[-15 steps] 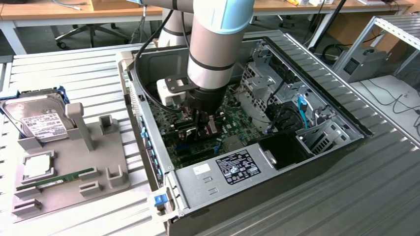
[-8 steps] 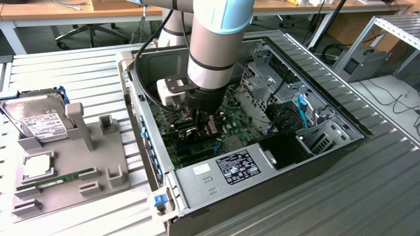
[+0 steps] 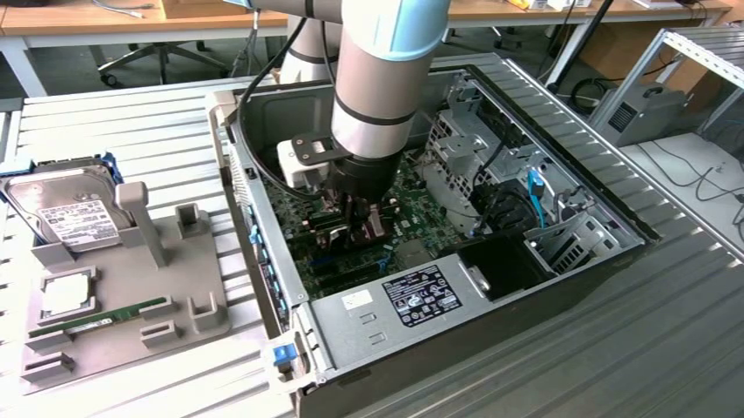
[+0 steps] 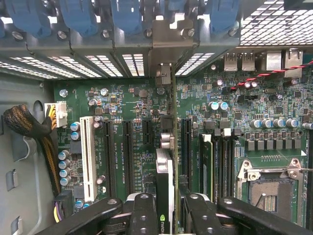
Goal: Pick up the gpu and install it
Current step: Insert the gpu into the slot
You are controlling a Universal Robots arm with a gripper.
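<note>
Over the middle of the motherboard point(image 4: 137, 122), inside the open computer case point(image 3: 465, 305), your fingers point(image 4: 168, 205) are partly closed, clamping the graphics card point(image 4: 166, 161) on edge above a slot. If it tilts, you could jam its bracket at the case's rear wall.

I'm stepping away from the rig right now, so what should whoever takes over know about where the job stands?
Tool: shut on the gpu, held edge-on between its fingers.
Position: the arm is down inside the open computer case, with the card over the motherboard, in line with the expansion slots and its bracket end toward the rear slot openings.
Done: the gpu is picked up and brought into the case.
Left: whether it is seated in a slot cannot be told; the tool has not let go.
On the parts holder outside the case: hard drive and RAM stick.
</note>
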